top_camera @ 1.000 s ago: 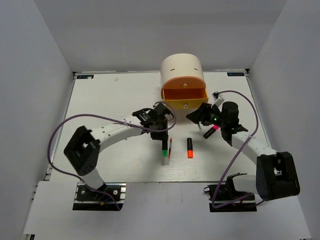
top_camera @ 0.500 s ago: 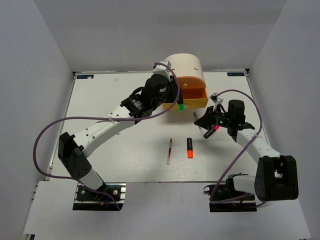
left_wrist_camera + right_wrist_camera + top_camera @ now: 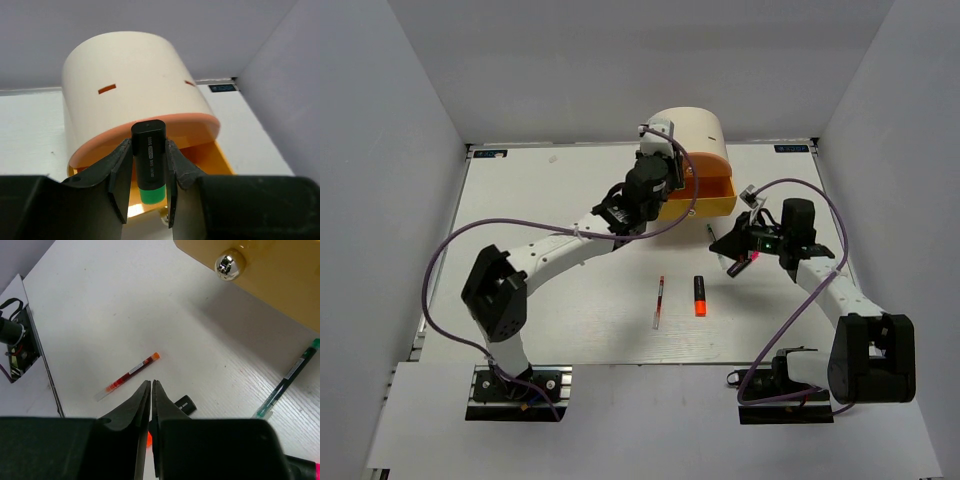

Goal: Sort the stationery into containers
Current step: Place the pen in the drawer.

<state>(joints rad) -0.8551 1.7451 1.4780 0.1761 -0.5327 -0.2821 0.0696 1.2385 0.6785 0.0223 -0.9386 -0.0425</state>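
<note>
Over the open orange drawer [image 3: 220, 156], left gripper [image 3: 148, 150] clamps the green highlighter [image 3: 149, 162], not yet dropped; right gripper [image 3: 151, 386] is pinched shut, empty; red pen [image 3: 128, 375], orange highlighter [image 3: 700, 297] and dark pen [image 3: 289, 379] lie unsorted on the table [image 3: 540, 200].

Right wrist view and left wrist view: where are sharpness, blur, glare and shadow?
Right wrist view: the red pen and the table are sharp; the knob carries a bright glare spot; the orange drawer throws a soft grey shadow below it; the right gripper is dark and soft. Left wrist view: the green highlighter is sharp; the left gripper holding it is nearly black.
</note>
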